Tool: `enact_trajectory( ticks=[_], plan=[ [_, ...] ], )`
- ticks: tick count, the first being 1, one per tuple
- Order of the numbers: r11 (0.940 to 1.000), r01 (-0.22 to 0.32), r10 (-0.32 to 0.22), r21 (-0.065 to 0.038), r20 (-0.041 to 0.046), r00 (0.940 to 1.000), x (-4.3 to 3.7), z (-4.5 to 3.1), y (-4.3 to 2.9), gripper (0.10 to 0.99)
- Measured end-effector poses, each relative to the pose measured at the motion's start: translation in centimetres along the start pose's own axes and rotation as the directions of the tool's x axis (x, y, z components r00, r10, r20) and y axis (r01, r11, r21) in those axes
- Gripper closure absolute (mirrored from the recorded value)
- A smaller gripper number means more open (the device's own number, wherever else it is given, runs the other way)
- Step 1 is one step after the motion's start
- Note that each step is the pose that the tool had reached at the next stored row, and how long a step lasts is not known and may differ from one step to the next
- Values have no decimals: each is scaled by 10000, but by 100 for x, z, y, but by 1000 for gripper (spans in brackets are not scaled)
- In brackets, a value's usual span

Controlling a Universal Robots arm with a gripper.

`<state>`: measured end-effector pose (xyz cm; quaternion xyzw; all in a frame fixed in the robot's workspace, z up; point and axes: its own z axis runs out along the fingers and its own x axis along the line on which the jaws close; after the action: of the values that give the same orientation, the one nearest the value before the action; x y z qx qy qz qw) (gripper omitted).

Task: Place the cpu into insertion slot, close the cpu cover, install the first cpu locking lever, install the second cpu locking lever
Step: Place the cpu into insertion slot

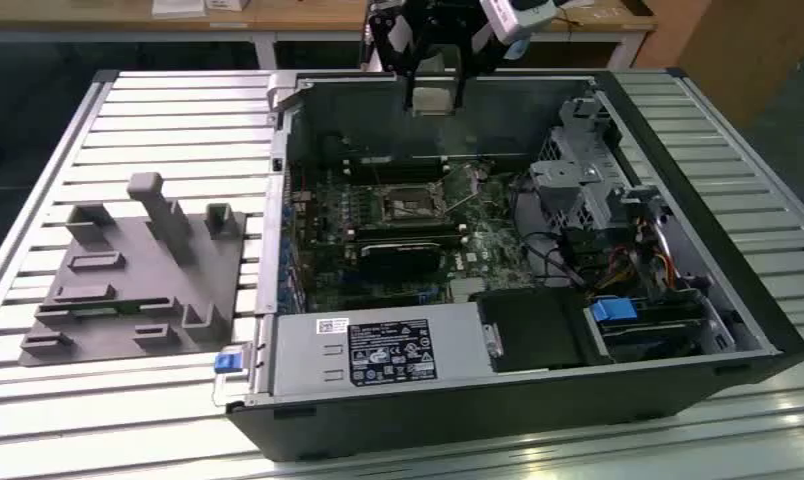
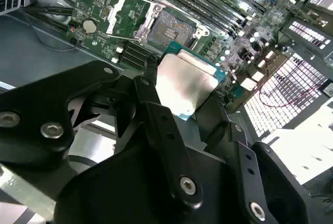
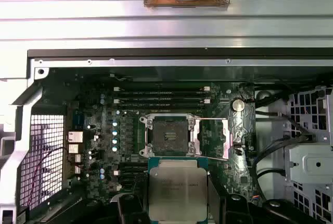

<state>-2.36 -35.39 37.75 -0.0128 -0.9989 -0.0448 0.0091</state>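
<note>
Overhead, at the upper middle of the exterior view, my gripper (image 1: pixel 430 92) hangs clamped on the cpu (image 1: pixel 432 100) near the case's far wall (image 1: pixel 349 110), well apart from the insertion slot (image 1: pixel 409 207) at mid-board. In the second wrist view the cpu's silver face sits between black fingers (image 2: pixel 156 120), the insertion slot beyond it bare and the cpu cover (image 2: pixel 127 10) swung open beside it. In the first wrist view the insertion slot lies just past the cpu; I judge a square, level descent essential, with memory slots (image 3: pixel 161 95) and the open cpu cover crowding its edges.
</note>
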Motion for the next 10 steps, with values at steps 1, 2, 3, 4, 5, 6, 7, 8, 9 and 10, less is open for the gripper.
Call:
enact_trajectory(
  ticks=[1,2,3,4,5,6,7,8,9,10],
  plan=[
    [10000,0,0,0,0,10000,0,0,0,545],
    [10000,0,0,0,0,10000,0,0,0,545],
    [10000,0,0,0,0,10000,0,0,0,545],
    [10000,0,0,0,0,10000,0,0,0,545],
    [10000,0,0,0,0,10000,0,0,0,545],
    [10000,0,0,0,0,10000,0,0,0,545],
    [10000,0,0,0,0,10000,0,0,0,545],
    [10000,1,-1,0,0,10000,0,0,0,545],
    [10000,1,-1,0,0,10000,1,0,0,545],
    [10000,0,0,0,0,10000,2,0,0,545]
  ],
)
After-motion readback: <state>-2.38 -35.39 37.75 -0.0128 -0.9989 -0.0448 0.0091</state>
